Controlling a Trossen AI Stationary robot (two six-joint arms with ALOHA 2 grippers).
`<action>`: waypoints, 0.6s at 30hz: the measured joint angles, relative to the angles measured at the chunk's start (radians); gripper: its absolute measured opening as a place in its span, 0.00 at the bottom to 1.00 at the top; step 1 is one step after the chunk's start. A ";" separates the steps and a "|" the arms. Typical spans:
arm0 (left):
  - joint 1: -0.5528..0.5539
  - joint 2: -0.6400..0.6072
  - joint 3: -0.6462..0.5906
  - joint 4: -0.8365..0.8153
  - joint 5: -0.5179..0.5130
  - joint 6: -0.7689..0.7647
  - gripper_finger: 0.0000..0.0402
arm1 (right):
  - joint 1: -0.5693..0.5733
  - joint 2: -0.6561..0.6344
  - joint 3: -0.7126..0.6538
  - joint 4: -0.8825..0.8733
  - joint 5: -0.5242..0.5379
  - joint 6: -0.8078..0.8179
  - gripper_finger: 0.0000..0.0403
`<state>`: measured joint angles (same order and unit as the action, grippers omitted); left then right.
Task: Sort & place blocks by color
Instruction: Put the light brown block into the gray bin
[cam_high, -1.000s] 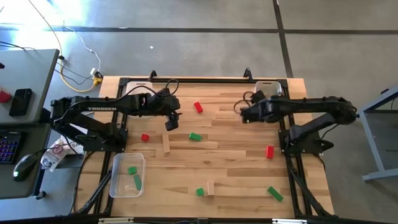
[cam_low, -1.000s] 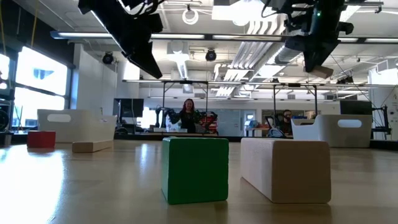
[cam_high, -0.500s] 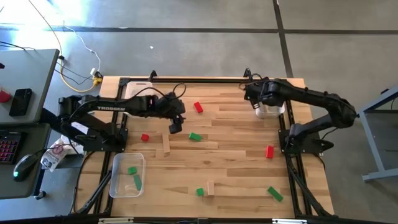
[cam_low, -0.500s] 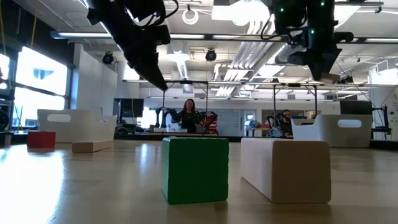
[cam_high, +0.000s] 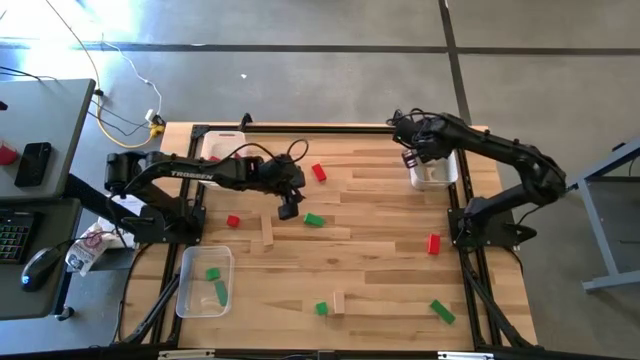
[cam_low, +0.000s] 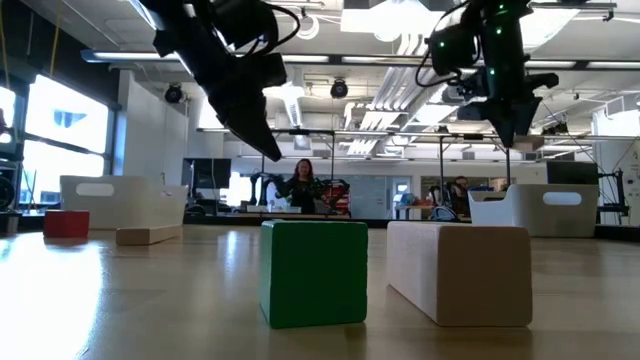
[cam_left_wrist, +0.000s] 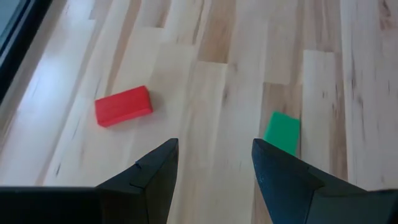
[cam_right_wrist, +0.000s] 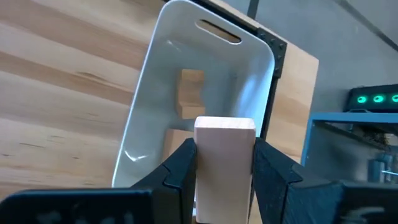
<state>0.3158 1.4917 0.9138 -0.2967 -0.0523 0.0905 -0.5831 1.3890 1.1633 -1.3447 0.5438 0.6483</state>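
Both arms have shifted since a second ago: the right gripper (cam_high: 412, 157) has moved a little way to the tray in the far right corner, and the left gripper (cam_high: 289, 208) has reached farther right toward the table's middle.

The right gripper's fingers are clamped on a plain wood block (cam_right_wrist: 224, 163), a pale rectangular piece held upright between them. The white tray (cam_right_wrist: 208, 56) lies directly ahead of and below the block, with two more wood pieces (cam_right_wrist: 190, 93) already resting inside. So the release should need little more than a short advance over the rim; the block's long axis runs roughly along the fingers.

The left gripper hangs empty with its fingers apart above the boards. A green block (cam_left_wrist: 282, 131) lies just beyond its right finger, short and flat with its long axis pointing away from the gripper; a red block (cam_left_wrist: 123, 106) lies farther off on the other side, turned crosswise. The left arm is plainly nearer to both, and the green one looks the likelier pick.
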 joint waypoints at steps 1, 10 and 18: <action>-0.003 0.004 0.000 0.006 0.000 0.000 0.48 | -0.004 0.012 0.000 0.000 -0.001 -0.002 0.25; -0.045 0.029 0.000 0.030 0.013 0.026 0.48 | -0.071 0.121 0.000 0.027 -0.056 -0.054 0.25; -0.086 0.084 0.001 0.039 0.085 0.026 0.48 | -0.132 0.197 0.000 0.057 -0.117 -0.125 0.25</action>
<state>0.2301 1.5759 0.9146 -0.2575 0.0328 0.1168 -0.7151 1.5857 1.1637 -1.2874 0.4269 0.5229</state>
